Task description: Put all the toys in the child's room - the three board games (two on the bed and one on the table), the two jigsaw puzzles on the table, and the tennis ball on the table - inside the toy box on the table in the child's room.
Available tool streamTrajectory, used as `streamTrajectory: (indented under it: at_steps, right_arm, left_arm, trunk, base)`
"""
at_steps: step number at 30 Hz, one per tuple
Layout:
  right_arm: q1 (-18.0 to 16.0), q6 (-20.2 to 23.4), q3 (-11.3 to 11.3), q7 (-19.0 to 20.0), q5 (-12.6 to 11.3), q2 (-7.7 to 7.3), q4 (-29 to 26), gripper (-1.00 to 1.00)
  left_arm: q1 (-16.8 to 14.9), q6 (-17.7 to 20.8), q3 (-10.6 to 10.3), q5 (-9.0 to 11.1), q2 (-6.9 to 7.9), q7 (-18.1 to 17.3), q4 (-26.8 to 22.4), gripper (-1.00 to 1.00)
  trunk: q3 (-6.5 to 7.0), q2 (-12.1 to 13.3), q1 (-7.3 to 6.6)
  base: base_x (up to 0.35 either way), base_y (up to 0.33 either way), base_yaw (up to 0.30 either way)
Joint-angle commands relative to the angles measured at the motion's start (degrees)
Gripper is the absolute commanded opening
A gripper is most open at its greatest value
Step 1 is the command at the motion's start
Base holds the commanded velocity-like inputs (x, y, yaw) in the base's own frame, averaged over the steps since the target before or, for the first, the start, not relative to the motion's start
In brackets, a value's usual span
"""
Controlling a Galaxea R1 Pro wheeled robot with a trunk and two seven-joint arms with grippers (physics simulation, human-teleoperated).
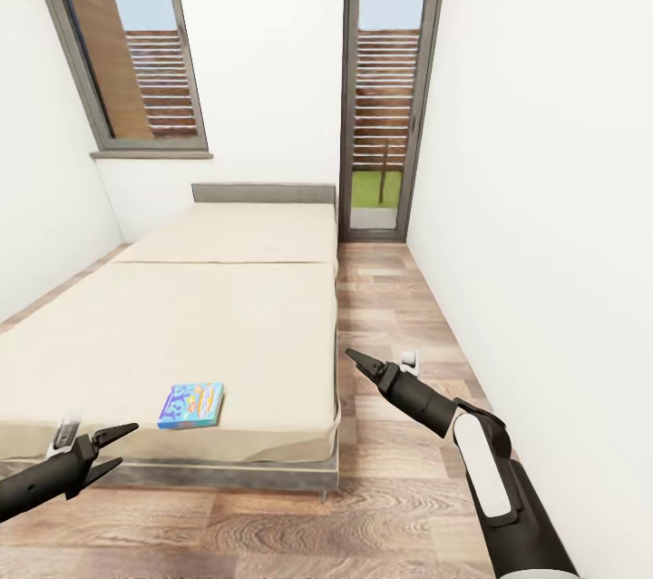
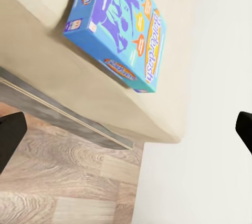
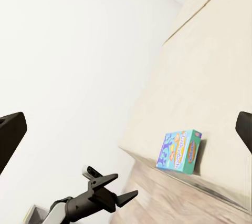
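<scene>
A blue board game (image 1: 191, 405) with cartoon print lies flat on the beige bed (image 1: 227, 325), near its front edge. My left gripper (image 1: 127, 444) hovers open just left of the box, off the mattress's front edge, holding nothing. The left wrist view has the same box (image 2: 118, 24) on the mattress edge (image 2: 105, 98), ahead of the spread fingers (image 2: 8, 140). My right gripper (image 1: 356, 361) hangs over the floor beside the bed's right side, open and empty. From the right wrist, the box (image 3: 179, 151) and the left gripper (image 3: 123, 190) show between its wide fingers (image 3: 10, 140).
A strip of wood-plank floor (image 1: 390, 307) runs between the bed and the white right wall (image 1: 544, 198). A low grey headboard (image 1: 263, 192) stands at the far end. A tall window (image 1: 127, 44) and a narrow glazed door (image 1: 385, 80) are in the far wall.
</scene>
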Motion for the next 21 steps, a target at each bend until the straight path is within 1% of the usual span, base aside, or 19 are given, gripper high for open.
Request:
streamTrajectory:
  at_steps: [1, 4, 7, 9, 10, 13, 16, 21]
  right_arm:
    - [0.0, 0.2, -0.1, 0.2, -0.1, 0.05, 0.0, 1.00]
    - [0.0, -0.7, -0.1, 1.1, -0.1, -0.02, 0.0, 1.00]
    - [0.0, -1.2, 0.0, 5.2, -0.1, -0.05, 0.0, 1.00]
    - [0.0, -1.3, 0.0, 6.9, 0.0, -0.06, 0.0, 1.00]
    - [0.0, -1.4, 0.0, 8.6, 0.0, -0.06, 0.0, 1.00]
    - [0.0, -1.6, 0.0, 10.8, 0.2, -0.18, 0.0, 1.00]
    - [0.0, -1.6, 0.0, 11.7, 0.2, -0.37, 0.0, 1.00]
    - [0.0, -1.7, 0.0, 12.2, 0.3, -0.47, 0.0, 1.00]
  left_arm:
    - [0.0, 0.2, 0.1, -0.2, 0.00, -0.3, 0.0, 1.00]
    - [0.0, 0.2, 0.1, -0.2, -0.03, -0.3, 0.0, 1.00]
    - [0.0, 0.2, 0.1, -0.3, -0.03, -0.3, 0.0, 1.00]
    - [0.0, 0.2, 0.1, -0.3, -0.03, -0.4, 0.0, 1.00]
    - [0.0, 0.2, 0.1, -0.3, -0.05, -0.4, 0.0, 1.00]
    - [0.0, 0.2, 0.1, -0.3, -0.07, -0.4, 0.0, 1.00]
    - [0.0, 0.2, 0.1, -0.3, -0.08, -0.4, 0.0, 1.00]
    - [0.0, 0.2, 0.0, -0.3, -0.09, -0.4, 0.0, 1.00]
  trunk:
    - [-0.24, -0.4, 0.22]
    - [-0.78, -1.6, 0.87]
    - [-1.31, -2.8, 1.53]
    - [-1.67, -3.6, 1.97]
    - [-1.85, -4.0, 2.19]
    - [-2.39, -5.3, 2.85]
    - [-2.93, -6.5, 3.51]
    - [-3.83, -8.5, 4.61]
  base:
    - [0.000, 0.000, 0.000]
    - [0.000, 0.000, 0.000]
    - [0.000, 0.000, 0.000]
    - [0.000, 0.000, 0.000]
    - [0.000, 0.000, 0.000]
    - [0.000, 0.000, 0.000]
    - [0.000, 0.000, 0.000]
    - [0.000, 0.000, 0.000]
